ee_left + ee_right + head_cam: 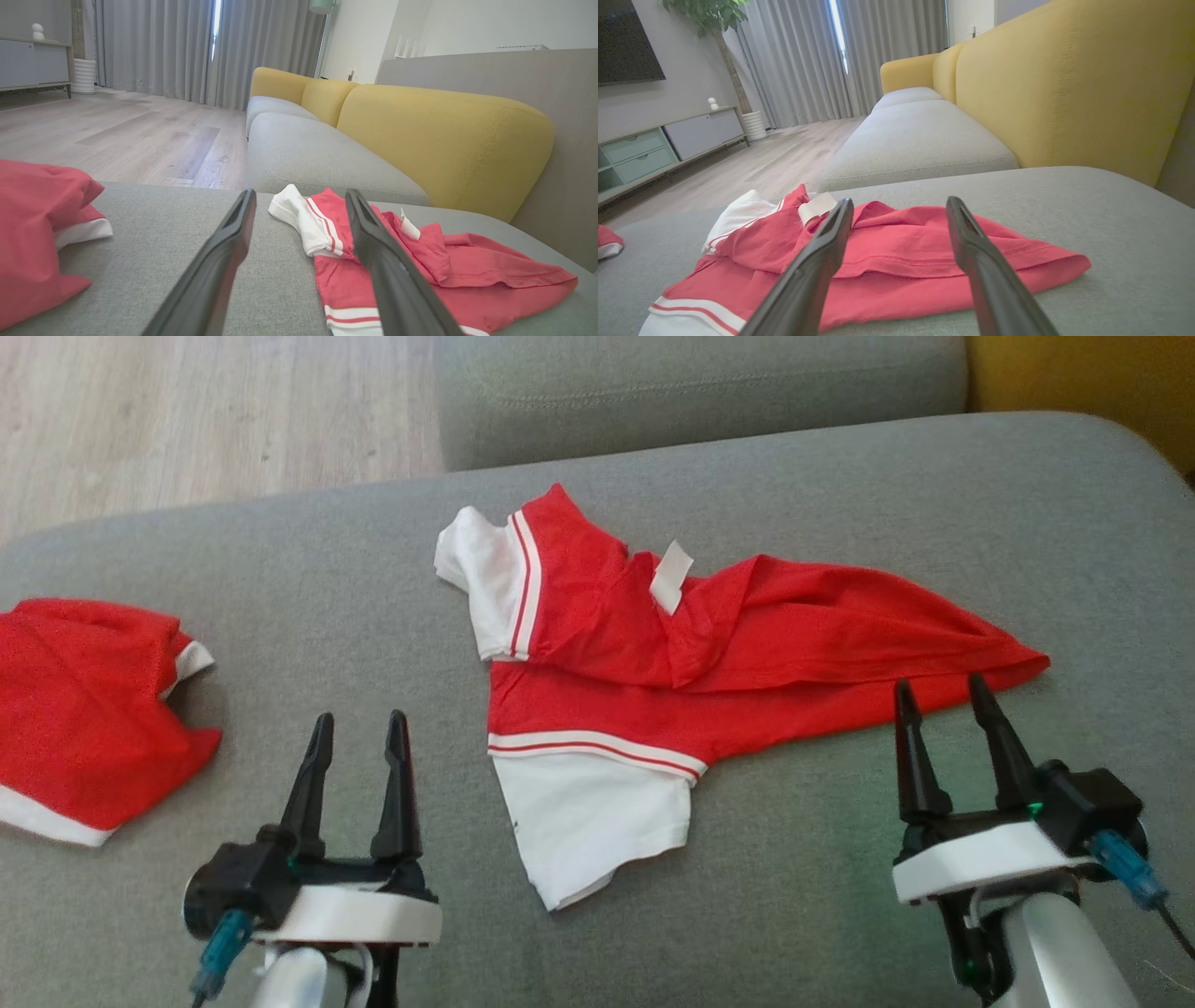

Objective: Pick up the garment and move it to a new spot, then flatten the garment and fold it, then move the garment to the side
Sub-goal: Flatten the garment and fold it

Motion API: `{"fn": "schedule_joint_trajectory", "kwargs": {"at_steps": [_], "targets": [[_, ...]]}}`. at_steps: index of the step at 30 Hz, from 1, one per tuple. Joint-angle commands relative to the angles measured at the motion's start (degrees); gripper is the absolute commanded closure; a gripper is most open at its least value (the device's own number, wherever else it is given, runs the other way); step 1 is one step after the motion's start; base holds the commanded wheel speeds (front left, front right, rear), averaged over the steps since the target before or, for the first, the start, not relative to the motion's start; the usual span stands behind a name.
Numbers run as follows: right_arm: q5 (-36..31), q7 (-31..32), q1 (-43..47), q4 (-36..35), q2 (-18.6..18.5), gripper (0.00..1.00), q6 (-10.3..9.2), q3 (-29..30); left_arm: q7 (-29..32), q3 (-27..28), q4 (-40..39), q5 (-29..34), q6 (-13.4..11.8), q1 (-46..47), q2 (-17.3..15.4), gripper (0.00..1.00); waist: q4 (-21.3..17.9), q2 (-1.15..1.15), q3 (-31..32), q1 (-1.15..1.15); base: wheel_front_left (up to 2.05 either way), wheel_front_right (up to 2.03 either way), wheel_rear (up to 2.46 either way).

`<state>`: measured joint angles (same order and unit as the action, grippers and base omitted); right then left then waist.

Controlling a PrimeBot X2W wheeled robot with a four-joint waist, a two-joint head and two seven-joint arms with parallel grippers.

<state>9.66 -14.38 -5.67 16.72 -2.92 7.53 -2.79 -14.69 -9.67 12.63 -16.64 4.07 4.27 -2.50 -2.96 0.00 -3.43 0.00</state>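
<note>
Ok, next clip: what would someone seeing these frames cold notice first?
A crumpled red T-shirt with white sleeves lies mid-way across the grey fabric sofa cushion, partly folded over itself with a white label showing. A second red garment with white trim sits at the cushion's left edge. The left gripper and right gripper hover open near the shirt, holding nothing.

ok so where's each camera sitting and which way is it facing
head view: on the head, looking down at the garment on the grey cushion; left gripper and right gripper open below.
left wrist view: low behind its fingers, facing the garment's sleeve and yellow sofa back.
right wrist view: low behind its fingers, facing the garment's hem.
all share the garment.
</note>
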Motion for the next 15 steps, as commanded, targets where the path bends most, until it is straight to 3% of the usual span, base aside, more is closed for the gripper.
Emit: {"fn": "schedule_joint_trajectory", "kwargs": {"at_steps": [1, 8, 15], "targets": [[-0.1, -0.6, -2.8, -2.0, 0.0, 0.00, -0.04, -1.8, -0.3, 1.2, -2.2, 0.0, 0.1, 2.5, -0.4, 0.00, 0.5, 0.00, -0.7, 0.00, 0.00, 0.00, 0.00], [-1.5, 2.3, -7.4, 2.2, 0.0, 0.00, -0.04, -5.6, -0.3, -0.3, -1.7, -0.4, 0.1, 4.9, -0.4, 0.00, 3.6, 0.00, -4.2, 0.00, 0.00, 0.00, 0.00], [4.2, 8.7, -14.7, 9.8, 0.0, 0.00, -0.04, -10.0, -0.3, -2.4, -0.8, -1.1, 0.0, 7.4, -0.4, 0.00, 7.6, 0.00, -8.5, 0.00, 0.00, 0.00, 0.00]]}}
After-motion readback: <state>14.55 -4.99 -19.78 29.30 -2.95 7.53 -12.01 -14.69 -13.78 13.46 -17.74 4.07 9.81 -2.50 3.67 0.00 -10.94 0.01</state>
